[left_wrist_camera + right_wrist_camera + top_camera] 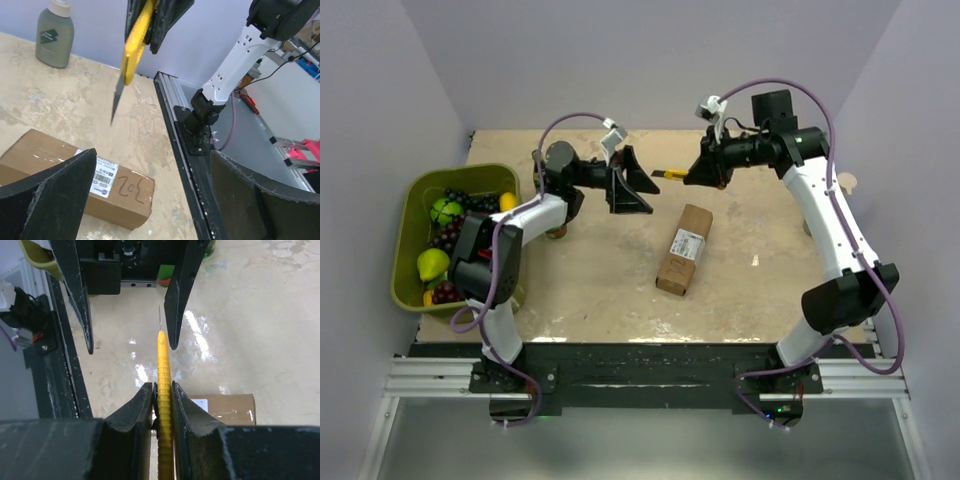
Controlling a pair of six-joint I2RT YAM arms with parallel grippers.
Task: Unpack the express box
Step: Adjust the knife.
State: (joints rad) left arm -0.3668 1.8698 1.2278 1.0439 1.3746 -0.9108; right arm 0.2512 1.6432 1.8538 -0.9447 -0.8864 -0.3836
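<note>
The express box [684, 248], a brown carton with a white label, lies flat mid-table. It also shows in the left wrist view [75, 175] and the right wrist view [227, 407]. My right gripper [695, 174] is shut on a slim yellow utility knife [672, 174], held above the table behind the box. Its blade [117, 97] is out and points toward my left gripper [638, 182]. The knife handle [164, 405] sits pinched between the right fingers. The left gripper [155, 200] stands wide open and empty just short of the blade tip.
A green basket [460, 172] with fruit stands at the table's left edge. A grey-green bottle [55, 32] stands on the right side by the wall. The black rail [175, 125] and the right arm's base [200, 120] line the near edge.
</note>
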